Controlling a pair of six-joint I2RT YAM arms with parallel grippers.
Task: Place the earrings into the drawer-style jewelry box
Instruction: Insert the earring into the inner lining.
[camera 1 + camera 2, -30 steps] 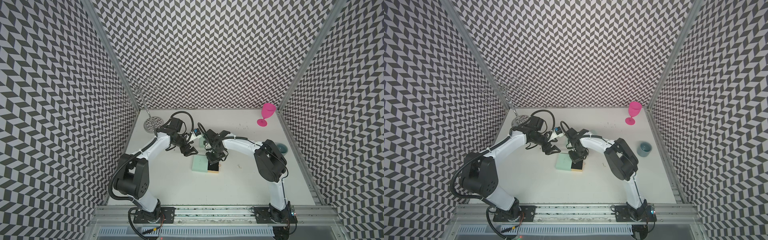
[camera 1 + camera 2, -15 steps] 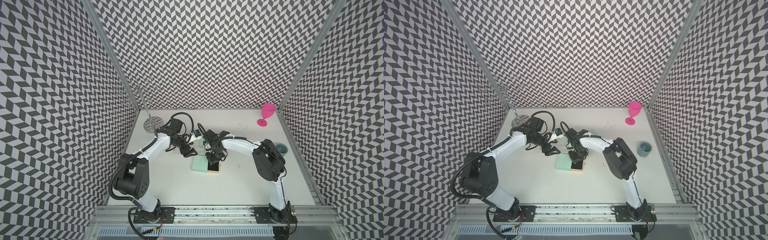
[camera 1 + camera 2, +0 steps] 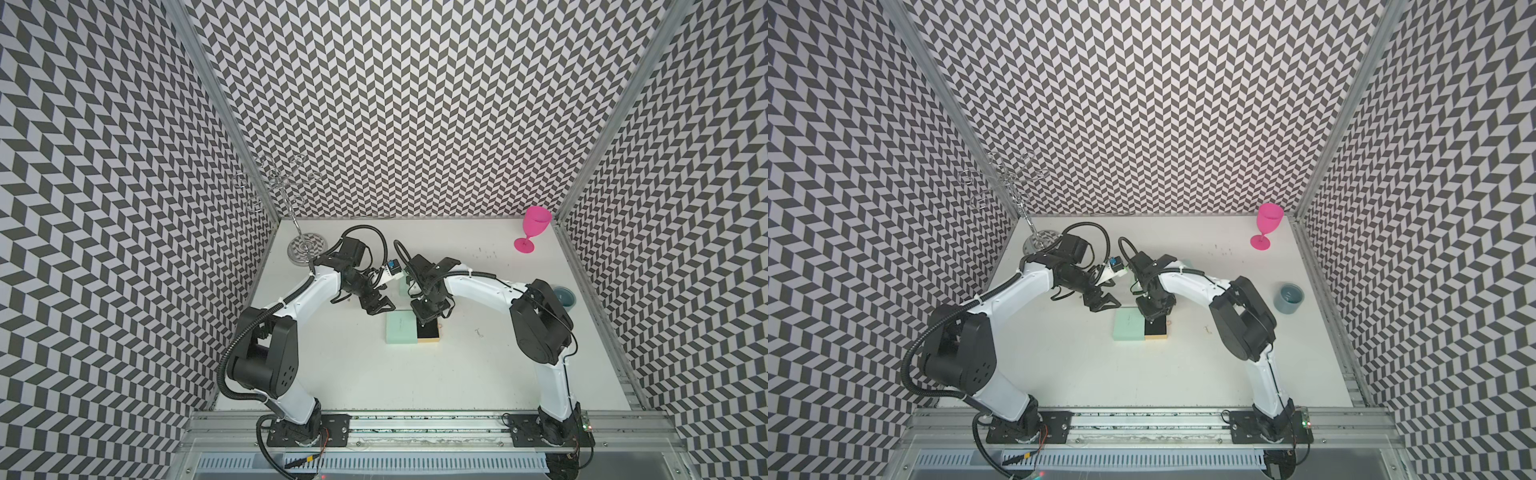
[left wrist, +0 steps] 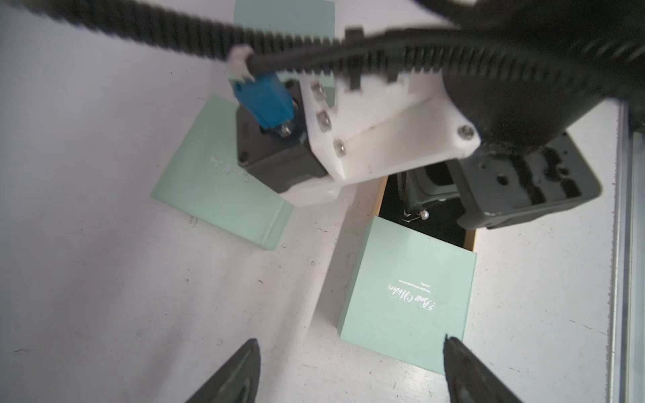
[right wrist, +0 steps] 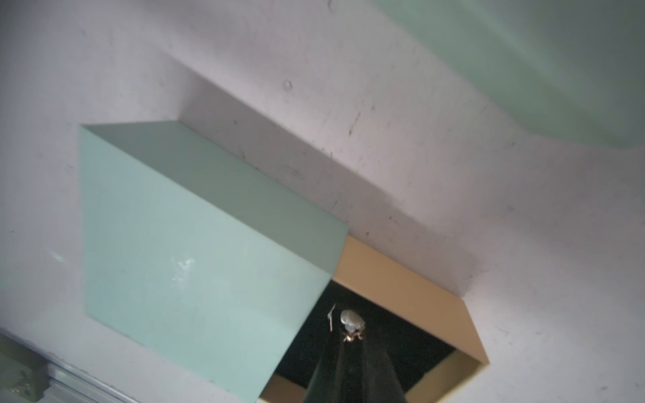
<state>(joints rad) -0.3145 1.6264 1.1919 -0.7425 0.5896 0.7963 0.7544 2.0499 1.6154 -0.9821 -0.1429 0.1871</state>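
Note:
The drawer-style jewelry box has a mint sleeve [image 3: 401,328] [image 3: 1128,328] [image 4: 408,289] [image 5: 195,258]. Its tan-rimmed drawer [image 3: 429,334] [image 3: 1156,330] [image 5: 394,275] is pulled out and shows a black lining. My right gripper [image 3: 424,321] [image 3: 1151,320] [image 5: 350,343] points down into the drawer, fingers pinched on an earring [image 5: 350,320] [image 4: 420,215] whose pale bead hangs at the tips. A second earring [image 3: 478,331] [image 3: 1207,329] lies on the table to the right of the box. My left gripper [image 3: 376,305] [image 3: 1102,305] [image 4: 350,349] hovers open and empty by the sleeve's far-left corner.
Another mint box [image 4: 216,188] [image 3: 402,286] lies behind, under the wrists. A pink goblet [image 3: 534,228] stands at the back right, a blue-grey cup [image 3: 564,297] at the right edge, a wire stand [image 3: 305,249] at the back left. Dark specks [image 3: 486,251] dot the table.

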